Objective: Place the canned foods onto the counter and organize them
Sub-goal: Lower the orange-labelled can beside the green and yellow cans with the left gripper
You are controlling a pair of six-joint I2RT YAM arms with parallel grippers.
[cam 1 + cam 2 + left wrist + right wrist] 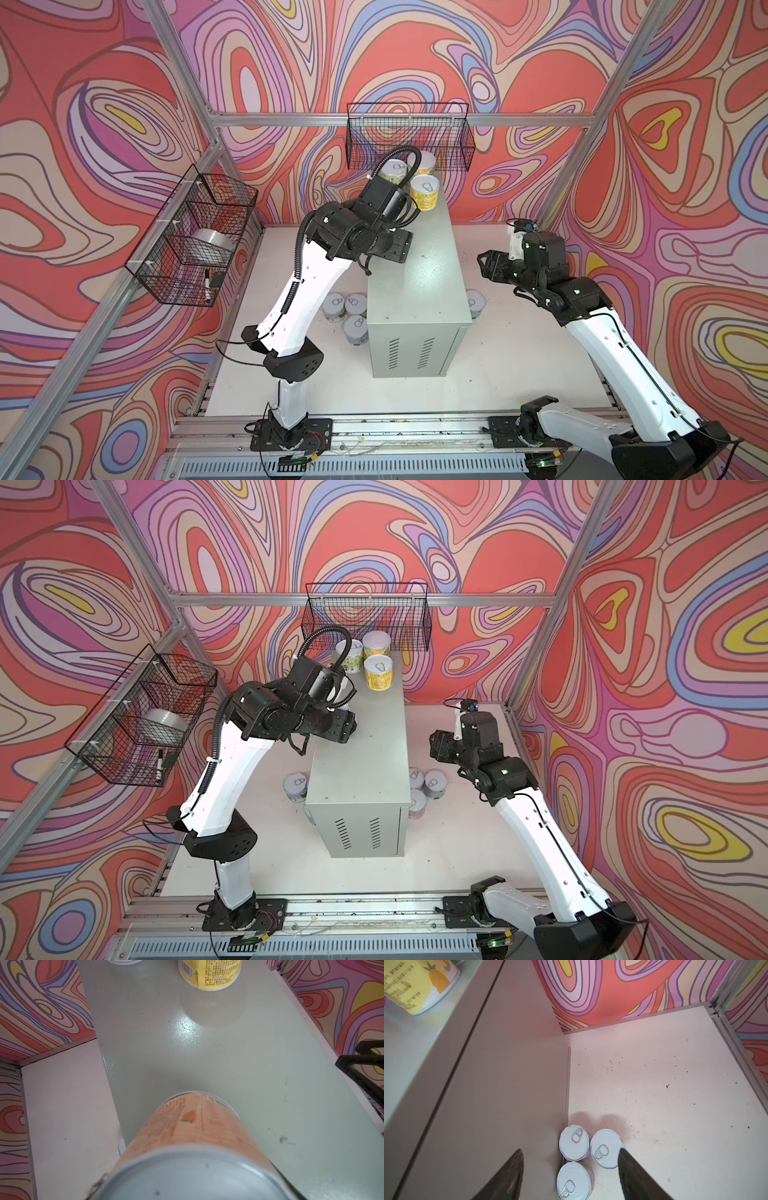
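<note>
Three cans (424,193) on cabinet (415,291) | left end effector (397,247) grasps orange can (197,1126) | right end effector (570,1151) spread, empty, over tabletop (654,1084)

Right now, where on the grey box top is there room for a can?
The counter top is bare from the yellow can to the near edge, mostly its right side. Crowded: the far end, three cans together, and the left edge, where the held orange can hangs.

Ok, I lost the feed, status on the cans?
Left gripper shut on orange can, over the counter. Right gripper open above three tabletop cans. Nothing in the way.
</note>
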